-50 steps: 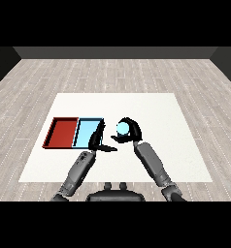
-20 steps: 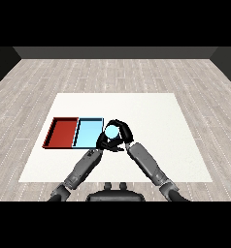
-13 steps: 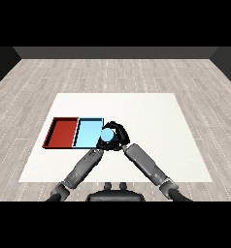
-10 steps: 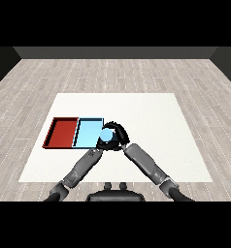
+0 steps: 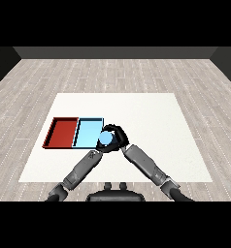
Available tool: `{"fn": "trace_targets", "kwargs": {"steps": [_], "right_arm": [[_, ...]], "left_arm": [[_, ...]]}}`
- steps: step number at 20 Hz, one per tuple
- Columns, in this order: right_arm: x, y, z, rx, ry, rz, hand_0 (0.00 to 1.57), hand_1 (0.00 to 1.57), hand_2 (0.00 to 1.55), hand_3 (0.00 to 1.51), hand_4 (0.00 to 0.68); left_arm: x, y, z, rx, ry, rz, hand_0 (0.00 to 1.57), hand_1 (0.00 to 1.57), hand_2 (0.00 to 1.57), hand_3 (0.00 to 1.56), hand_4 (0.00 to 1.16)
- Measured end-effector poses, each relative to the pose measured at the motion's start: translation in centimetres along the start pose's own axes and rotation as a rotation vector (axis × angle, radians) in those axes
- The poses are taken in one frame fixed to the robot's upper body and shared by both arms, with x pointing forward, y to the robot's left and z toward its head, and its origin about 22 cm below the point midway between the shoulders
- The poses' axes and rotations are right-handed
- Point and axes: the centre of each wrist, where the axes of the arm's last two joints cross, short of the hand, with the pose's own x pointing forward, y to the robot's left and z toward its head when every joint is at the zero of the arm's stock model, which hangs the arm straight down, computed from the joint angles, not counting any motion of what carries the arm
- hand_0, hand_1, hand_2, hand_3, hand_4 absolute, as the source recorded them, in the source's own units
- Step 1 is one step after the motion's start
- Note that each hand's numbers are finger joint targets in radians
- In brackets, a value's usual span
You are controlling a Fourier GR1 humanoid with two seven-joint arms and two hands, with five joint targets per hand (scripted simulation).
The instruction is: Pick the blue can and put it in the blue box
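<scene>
My right hand (image 5: 116,138) has held the blue can (image 5: 105,139) nearly still since half a second ago, fingers curled round it. The can now sits at the right edge of the light blue tray (image 5: 87,132), just left of the frame's centre, overlapping that rim; whether it touches the rim I cannot tell. My left hand (image 5: 102,148) lies mostly hidden below the can, so I cannot tell how its fingers stand. The red tray (image 5: 62,132) adjoins the blue one on its left. The white tabletop (image 5: 156,116) stretches wide to the right and toward the upper frame.
</scene>
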Motion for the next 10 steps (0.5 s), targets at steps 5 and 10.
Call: {"fn": "trace_targets", "kwargs": {"steps": [5,10], "right_arm": [[0.14,0.23,-0.32,0.000,0.009,-0.004,1.43,1.43,1.45,1.39,0.588],[0.23,0.13,-0.78,-0.014,0.021,-0.036,1.32,1.32,1.42,1.38,0.515]], "left_arm": [[-0.19,0.10,-0.49,0.005,-0.009,0.025,0.83,0.83,0.88,0.74,0.67],[-0.50,0.21,-0.41,0.014,0.032,0.109,1.43,1.43,1.35,1.05,0.66]]}}
